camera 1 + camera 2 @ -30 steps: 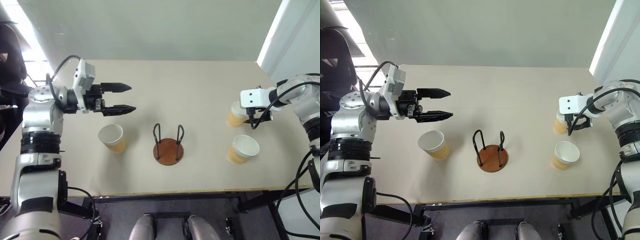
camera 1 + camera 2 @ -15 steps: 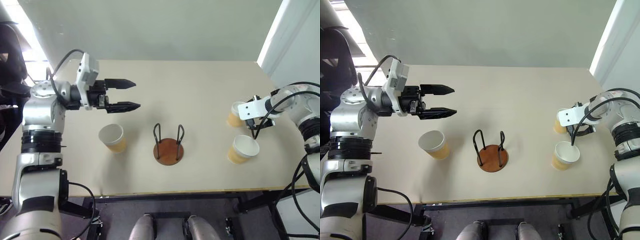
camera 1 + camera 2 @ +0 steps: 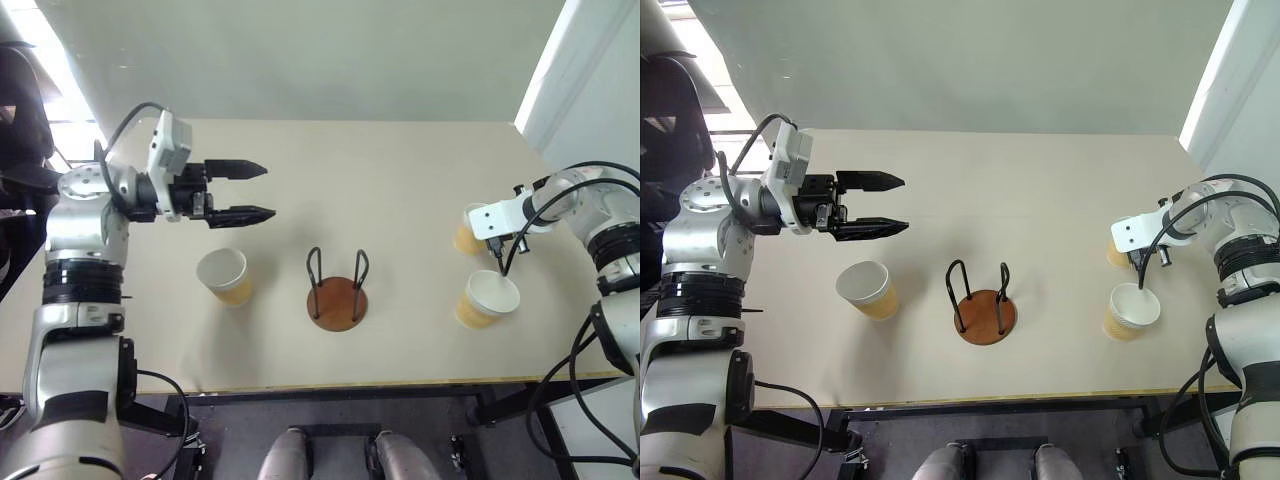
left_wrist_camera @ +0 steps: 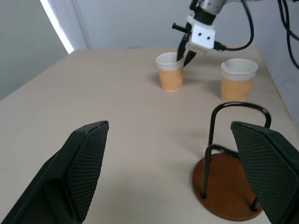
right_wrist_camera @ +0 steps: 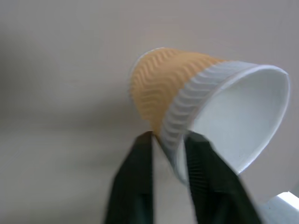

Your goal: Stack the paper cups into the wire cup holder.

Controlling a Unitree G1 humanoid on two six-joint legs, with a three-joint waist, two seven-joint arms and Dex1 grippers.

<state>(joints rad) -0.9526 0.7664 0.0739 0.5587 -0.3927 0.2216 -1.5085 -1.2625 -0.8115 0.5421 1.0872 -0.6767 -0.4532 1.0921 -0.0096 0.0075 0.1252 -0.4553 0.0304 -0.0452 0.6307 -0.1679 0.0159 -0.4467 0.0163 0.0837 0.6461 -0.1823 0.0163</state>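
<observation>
Three tan-orange paper cups stand upright on the table. One (image 3: 224, 276) is left of the wire cup holder (image 3: 337, 295), which stands empty mid-table with its brown disc base and dark wire loops. Two are at the right: a far one (image 3: 466, 234) and a near one (image 3: 487, 298). My right gripper (image 5: 168, 139) is shut on the far right cup (image 5: 187, 100), pinching its wall at the white rim, one finger inside and one outside. That cup still rests on the table (image 4: 171, 71). My left gripper (image 3: 268, 190) hovers open above the table, beyond the left cup, holding nothing.
The beige table (image 3: 380, 170) runs to a pale wall at the back and a white panel (image 3: 560, 70) at the far right. Its front edge (image 3: 330, 385) lies close below the holder. A dark chair (image 3: 18, 110) stands off the table's left side.
My right gripper has sunk a little, rolled at the wrist and shut on the far right cup's rim. The left gripper stays open in about the same place.
</observation>
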